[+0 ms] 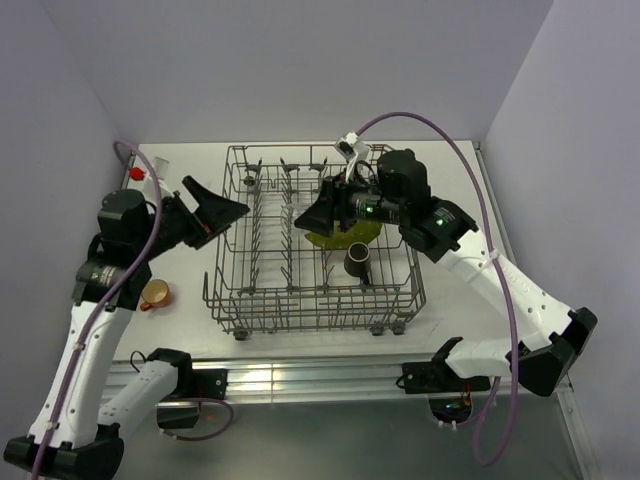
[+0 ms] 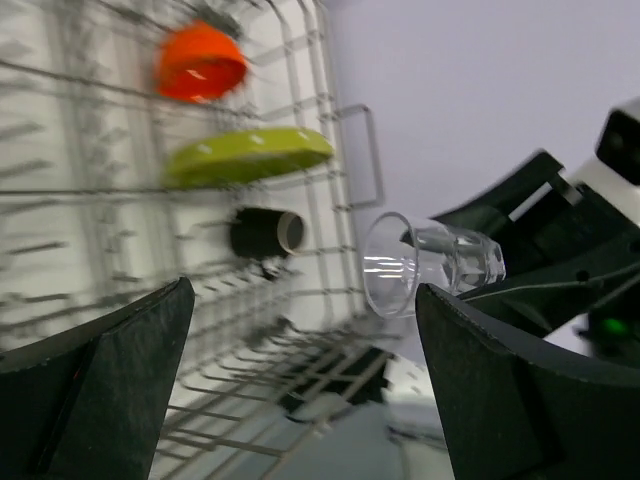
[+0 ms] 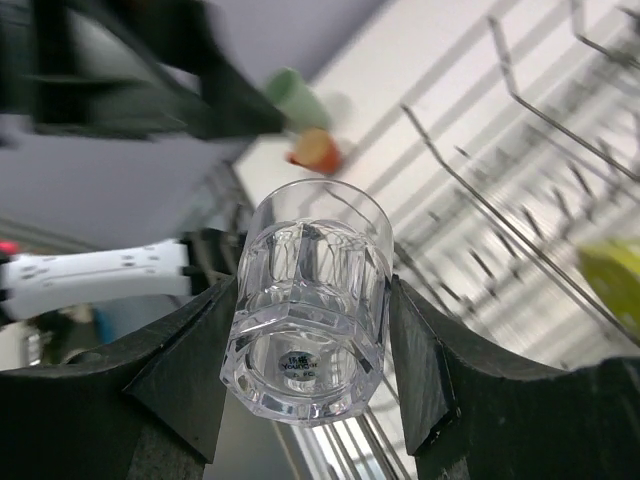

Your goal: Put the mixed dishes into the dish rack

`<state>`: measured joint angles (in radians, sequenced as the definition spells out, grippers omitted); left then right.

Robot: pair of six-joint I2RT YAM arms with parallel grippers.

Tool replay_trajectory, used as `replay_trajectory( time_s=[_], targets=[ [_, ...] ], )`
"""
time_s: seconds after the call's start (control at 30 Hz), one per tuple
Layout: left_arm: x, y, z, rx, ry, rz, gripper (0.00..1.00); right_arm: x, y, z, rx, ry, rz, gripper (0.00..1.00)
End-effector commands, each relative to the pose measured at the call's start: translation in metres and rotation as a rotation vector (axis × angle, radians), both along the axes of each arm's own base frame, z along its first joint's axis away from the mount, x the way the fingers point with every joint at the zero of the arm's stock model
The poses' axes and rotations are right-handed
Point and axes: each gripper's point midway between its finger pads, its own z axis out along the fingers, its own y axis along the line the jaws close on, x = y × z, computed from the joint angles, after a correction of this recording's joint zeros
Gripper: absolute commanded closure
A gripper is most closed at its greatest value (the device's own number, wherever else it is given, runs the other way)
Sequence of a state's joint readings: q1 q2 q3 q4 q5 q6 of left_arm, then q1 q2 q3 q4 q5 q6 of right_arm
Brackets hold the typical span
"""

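Now my right pincer (image 3: 310, 305) squeezes one clear glass (image 3: 315, 250) above the dish rack (image 1: 250, 300); its bottom print is too tiny to read. My left pincer (image 2: 305, 290) gapes wide. Past it: one orange bowl (image 2: 200, 62), one green plate (image 2: 245, 155), one brown mug (image 2: 262, 232).

- The clear glass (image 3: 312, 290) has a small round mark (image 3: 297, 366) in the middle of its base, seen in the right wrist view. The mark holds two or three short lines of dark print.
- That print is too small and blurred to read, and no word can be made out with certainty.
- Nothing else in the three views bears legible writing.
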<state>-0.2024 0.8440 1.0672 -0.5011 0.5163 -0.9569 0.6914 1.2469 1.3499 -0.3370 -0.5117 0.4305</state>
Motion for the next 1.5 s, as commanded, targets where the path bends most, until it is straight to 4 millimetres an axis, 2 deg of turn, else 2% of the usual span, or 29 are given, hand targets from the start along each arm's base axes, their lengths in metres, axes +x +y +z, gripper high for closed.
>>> replay_trajectory(
  time_s=[0.0, 0.03, 0.07, 0.1, 0.17, 0.23, 0.3, 0.47, 0.67, 0.93, 1.27, 1.43, 1.47],
  targets=[
    [-0.009, 0.060, -0.004, 0.312, -0.034, 0.241, 0.01, 0.005, -0.038, -0.049, -0.321, 0.011, -0.165, 1.00],
    [-0.010, 0.061, 0.007, 0.304, -0.060, 0.246, 0.01, 0.005, -0.040, -0.057, -0.363, 0.015, -0.180, 1.00],
    [-0.010, 0.076, 0.006, 0.355, -0.049, 0.315, 0.01, 0.004, -0.042, -0.066, -0.401, 0.021, -0.188, 1.00],
    [-0.013, 0.084, 0.018, 0.368, -0.070, 0.356, 0.01, 0.005, -0.045, -0.076, -0.448, 0.022, -0.210, 1.00],
    [-0.015, 0.105, 0.022, 0.416, -0.057, 0.460, 0.01, 0.001, -0.045, -0.087, -0.485, 0.027, -0.217, 1.00],
    [-0.020, 0.117, 0.024, 0.429, -0.054, 0.526, 0.01, 0.002, -0.045, -0.094, -0.515, 0.029, -0.230, 1.00],
    [-0.022, 0.126, 0.023, 0.425, -0.046, 0.579, 0.01, 0.002, -0.043, -0.104, -0.548, 0.035, -0.233, 1.00],
    [-0.028, 0.123, 0.027, 0.392, -0.074, 0.569, 0.01, 0.014, -0.053, -0.136, -0.684, 0.047, -0.309, 1.00],
    [-0.027, 0.127, 0.014, 0.422, -0.042, 0.580, 0.01, 0.021, -0.060, -0.162, -0.776, 0.064, -0.348, 1.00],
    [-0.025, 0.148, -0.016, 0.513, 0.090, 0.677, 0.01, 0.029, -0.063, -0.178, -0.859, 0.064, -0.388, 1.00],
    [-0.028, 0.161, -0.028, 0.570, 0.123, 0.724, 0.01, 0.029, -0.055, -0.205, -0.915, 0.098, -0.356, 1.00],
    [-0.022, 0.165, -0.054, 0.622, 0.200, 0.736, 0.01, 0.032, -0.050, -0.216, -0.926, 0.113, -0.348, 1.00],
    [-0.020, 0.165, -0.060, 0.636, 0.217, 0.734, 0.01, 0.032, -0.051, -0.218, -0.928, 0.114, -0.351, 0.97]
  ],
)
